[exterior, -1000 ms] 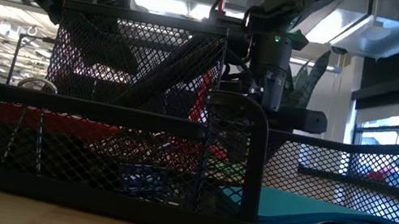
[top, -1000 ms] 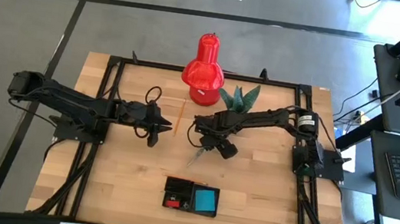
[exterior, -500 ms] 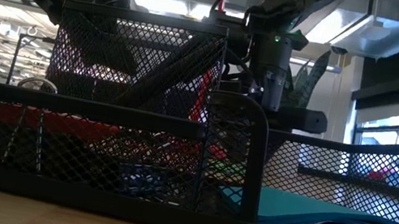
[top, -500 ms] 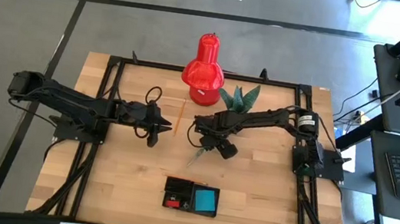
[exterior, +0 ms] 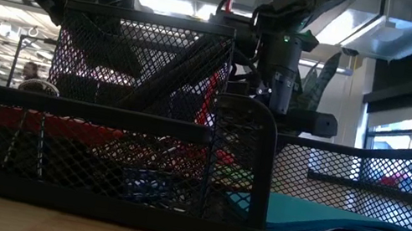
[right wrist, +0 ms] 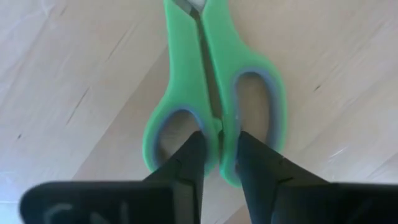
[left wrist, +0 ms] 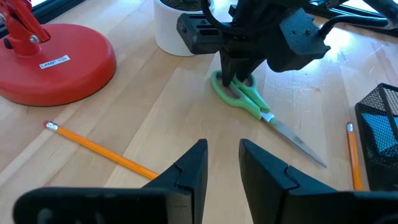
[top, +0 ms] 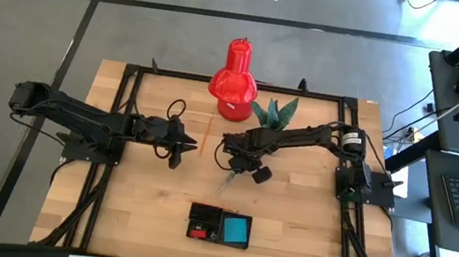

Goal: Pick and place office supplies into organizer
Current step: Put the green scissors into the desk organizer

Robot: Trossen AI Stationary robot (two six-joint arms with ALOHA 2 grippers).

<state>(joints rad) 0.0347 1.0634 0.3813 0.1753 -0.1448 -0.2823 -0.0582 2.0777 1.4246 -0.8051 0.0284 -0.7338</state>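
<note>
Two thin webs of plastic where the handle loops meet are all the right gripper (right wrist: 219, 155) has between its fingers: it is down on the green-handled scissors (left wrist: 245, 99), closed to a narrow gap around the middle of the handles, one finger inside each loop. The scissors lie flat on the table (top: 308, 210), in front of the potted plant (top: 274, 113) and well apart from the organizer (top: 218, 226) near the front edge. Such a hold is risky, I judge, because it sits at the very end of the handles while the long blades stick out beyond; on lifting, the blades may droop and swing, or the smooth plastic may slip out. A tilted pair could also catch its tip on the mesh wall of the organizer or land across the blue note pad (top: 235, 229) already inside. Whether the fingers truly pinch the plastic yet I cannot tell. An orange pencil (left wrist: 99, 148) lies close by, and the left gripper (left wrist: 222, 163) hovers just beside, its fingers parted a little and holding nothing; a careless sweep of either arm could knock pencil or scissors away
</note>
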